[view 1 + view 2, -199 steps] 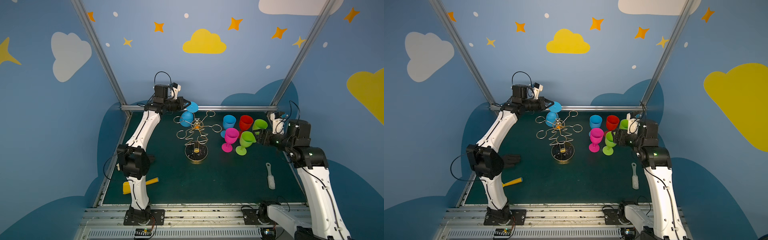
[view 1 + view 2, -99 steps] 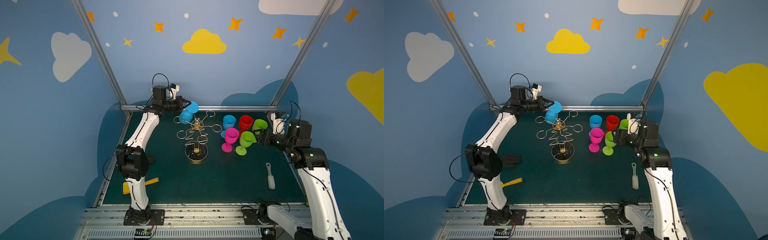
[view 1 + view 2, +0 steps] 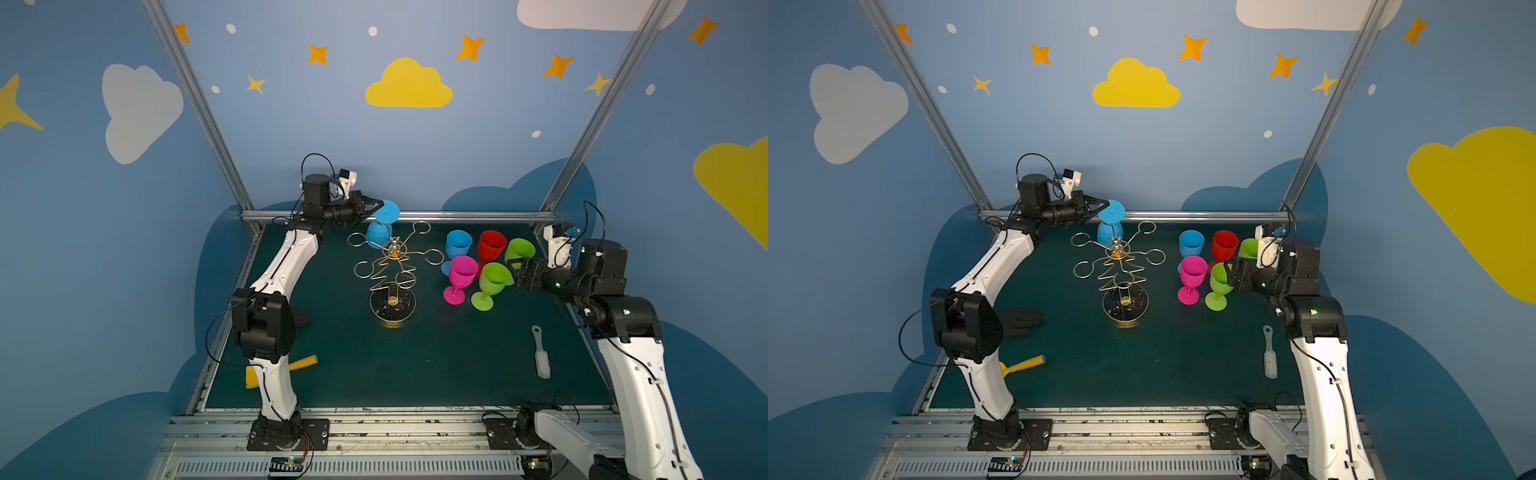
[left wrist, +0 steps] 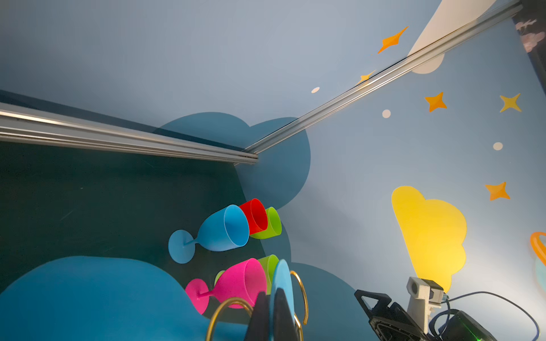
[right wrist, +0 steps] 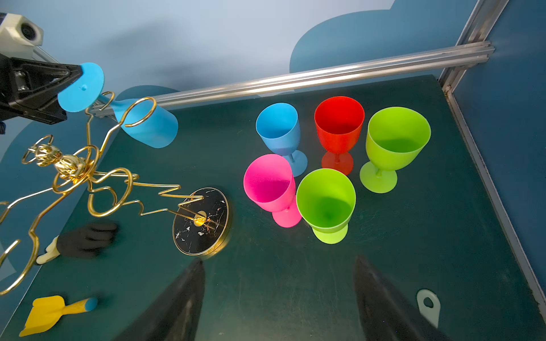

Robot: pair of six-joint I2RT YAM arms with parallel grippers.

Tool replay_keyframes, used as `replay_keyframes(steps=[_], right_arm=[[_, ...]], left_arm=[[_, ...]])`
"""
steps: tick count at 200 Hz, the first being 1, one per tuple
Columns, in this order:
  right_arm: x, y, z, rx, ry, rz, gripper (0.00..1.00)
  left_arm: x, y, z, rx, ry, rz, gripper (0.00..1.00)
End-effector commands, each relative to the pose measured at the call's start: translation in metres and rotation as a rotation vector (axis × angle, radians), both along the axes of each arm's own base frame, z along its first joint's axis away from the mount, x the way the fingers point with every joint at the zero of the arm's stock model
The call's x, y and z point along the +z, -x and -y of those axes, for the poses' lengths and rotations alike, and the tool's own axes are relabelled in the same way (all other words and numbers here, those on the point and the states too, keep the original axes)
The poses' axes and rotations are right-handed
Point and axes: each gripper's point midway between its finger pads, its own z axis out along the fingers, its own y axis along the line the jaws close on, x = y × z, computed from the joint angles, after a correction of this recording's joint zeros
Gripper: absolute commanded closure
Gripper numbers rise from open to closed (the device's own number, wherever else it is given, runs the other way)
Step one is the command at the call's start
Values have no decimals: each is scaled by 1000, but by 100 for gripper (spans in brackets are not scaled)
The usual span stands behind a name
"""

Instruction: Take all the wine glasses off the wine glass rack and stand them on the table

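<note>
The gold wine glass rack (image 3: 392,266) (image 3: 1119,266) (image 5: 97,177) stands mid-table on a round dark base. One blue wine glass (image 3: 376,235) (image 3: 1109,232) (image 5: 150,127) hangs upside down and tilted in a far loop, its stem through the wire. My left gripper (image 3: 376,205) (image 3: 1102,205) (image 4: 270,298) is shut on the rim of that glass's round foot (image 5: 81,87). At the right, just short of the standing glasses, my right gripper (image 3: 515,268) (image 3: 1230,270) (image 5: 279,259) hangs open over bare mat with nothing between its fingers.
Several glasses stand right of the rack: blue (image 3: 458,245), red (image 3: 491,245), pink (image 3: 461,272) and two green (image 3: 492,280). A white brush (image 3: 540,357) lies front right. At the left lie a yellow scoop (image 3: 291,365) and a black glove (image 3: 1019,320). An aluminium rail runs behind.
My left gripper has closed the last little bit on the blue glass's foot, and its wrist has shifted slightly left. The right arm has not moved.
</note>
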Motion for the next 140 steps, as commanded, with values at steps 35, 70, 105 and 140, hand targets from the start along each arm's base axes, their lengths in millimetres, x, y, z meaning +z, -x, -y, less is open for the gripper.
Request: replay_keyframes(steps=[35,70,105,140], right_arm=[[14,6,0,2,-12,30,22],[13,5,0,2,-14,27,22],[12,4,-1,3,-15,25,22],[11,4,-1,4,-14,23,22]], left_arm=[[27,20,-3,-29,37,65,97],[22,25,-2,-33,42,55,97],[22,29,4,-54,40,63,97],[20,33,13,-75,39,56,97]])
